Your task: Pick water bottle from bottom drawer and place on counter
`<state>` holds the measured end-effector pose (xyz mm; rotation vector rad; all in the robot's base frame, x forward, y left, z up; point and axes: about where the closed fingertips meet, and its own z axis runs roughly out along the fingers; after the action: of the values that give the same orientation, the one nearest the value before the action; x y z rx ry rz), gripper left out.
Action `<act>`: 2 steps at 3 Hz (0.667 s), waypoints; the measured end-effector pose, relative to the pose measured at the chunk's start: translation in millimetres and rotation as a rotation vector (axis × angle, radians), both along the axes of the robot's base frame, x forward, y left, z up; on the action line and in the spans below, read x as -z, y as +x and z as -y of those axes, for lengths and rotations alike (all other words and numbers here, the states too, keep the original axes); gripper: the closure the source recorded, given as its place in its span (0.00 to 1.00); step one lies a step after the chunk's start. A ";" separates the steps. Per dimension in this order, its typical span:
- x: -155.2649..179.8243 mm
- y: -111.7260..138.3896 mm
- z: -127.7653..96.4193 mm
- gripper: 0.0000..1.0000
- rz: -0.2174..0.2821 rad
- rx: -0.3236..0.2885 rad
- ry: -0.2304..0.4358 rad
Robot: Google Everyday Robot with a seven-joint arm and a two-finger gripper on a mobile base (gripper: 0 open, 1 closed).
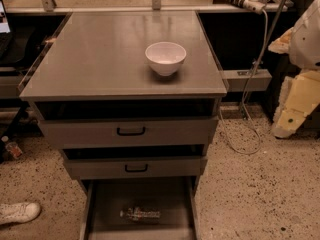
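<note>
The water bottle point(141, 214), clear with a pale label band, lies on its side on the bare floor of the bottom drawer point(170, 196), which is pulled out toward me. Above it, the grey counter point(100, 59) tops the cabinet and carries a white bowl point(165, 58) right of centre. My gripper point(284, 125) hangs at the far right on the cream arm point(306, 34), higher than the counter. It sits well to the right of the cabinet, far from the bottle, and holds nothing I can see.
Two grey drawers with black handles point(131, 131) point(136, 168) stand slightly open above the bottom one. A white cable point(248, 99) loops down to the speckled floor right of the cabinet. A white shoe point(17, 211) and a tiny red-marked bottle point(11, 148) lie on the left.
</note>
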<state>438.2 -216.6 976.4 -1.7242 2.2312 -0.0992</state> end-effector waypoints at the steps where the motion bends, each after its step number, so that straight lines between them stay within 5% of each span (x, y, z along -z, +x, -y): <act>1: 7.9 -2.6 -6.6 0.00 0.008 -0.006 0.003; 2: 34.4 -4.0 -21.0 0.00 -0.005 -0.013 0.031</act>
<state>434.2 -195.6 942.0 -1.7246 2.2133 -0.0570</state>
